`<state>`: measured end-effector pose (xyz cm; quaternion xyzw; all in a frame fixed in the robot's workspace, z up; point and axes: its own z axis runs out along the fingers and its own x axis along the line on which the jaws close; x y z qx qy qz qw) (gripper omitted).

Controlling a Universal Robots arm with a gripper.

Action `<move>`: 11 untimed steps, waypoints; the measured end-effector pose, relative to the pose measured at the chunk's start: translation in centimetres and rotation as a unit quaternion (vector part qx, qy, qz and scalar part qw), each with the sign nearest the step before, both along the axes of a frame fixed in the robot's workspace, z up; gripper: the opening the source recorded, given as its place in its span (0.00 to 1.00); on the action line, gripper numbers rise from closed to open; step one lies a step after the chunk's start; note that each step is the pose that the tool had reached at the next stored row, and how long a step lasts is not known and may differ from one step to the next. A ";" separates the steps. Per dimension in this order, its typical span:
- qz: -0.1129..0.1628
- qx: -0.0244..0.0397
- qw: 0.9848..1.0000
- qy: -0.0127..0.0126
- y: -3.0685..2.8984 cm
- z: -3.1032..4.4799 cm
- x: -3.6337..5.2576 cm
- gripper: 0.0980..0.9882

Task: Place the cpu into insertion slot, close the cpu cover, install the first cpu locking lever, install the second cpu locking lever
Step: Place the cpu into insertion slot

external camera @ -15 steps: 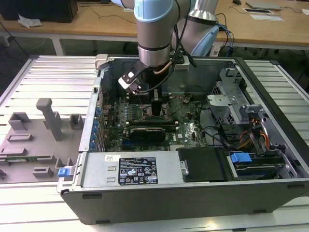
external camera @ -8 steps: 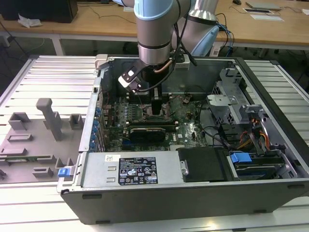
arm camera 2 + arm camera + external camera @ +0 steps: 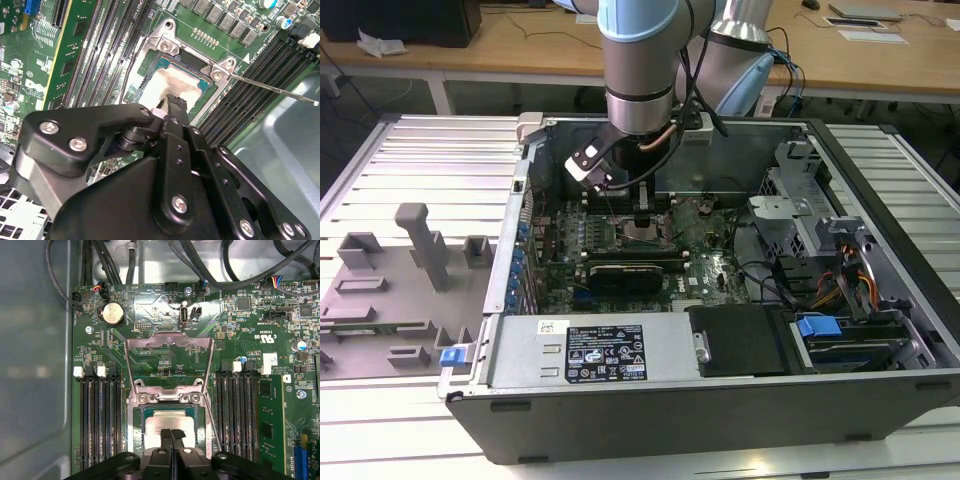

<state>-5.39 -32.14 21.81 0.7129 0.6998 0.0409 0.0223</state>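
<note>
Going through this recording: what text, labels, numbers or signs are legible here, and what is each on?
No text reads surely enough to quote.
Black label on the metal box, exterior view: print too small.
White tag beside it: too small.
Silkscreen on the board, first wrist view: tiny and blurred.
Board sticker: blurred.

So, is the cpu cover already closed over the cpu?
No: in the first wrist view the cpu cover stands swung open on its hinge, clear of the cpu, whose metal top is uncovered.
</note>
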 end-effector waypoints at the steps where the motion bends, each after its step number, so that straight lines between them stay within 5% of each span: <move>1: 0.000 0.000 1.000 0.000 0.00 0.00 0.00 0.01; 7: 0.000 0.000 1.000 0.000 0.00 0.22 0.00 0.01; 11: 0.000 0.000 1.000 0.000 0.00 1.29 0.00 0.01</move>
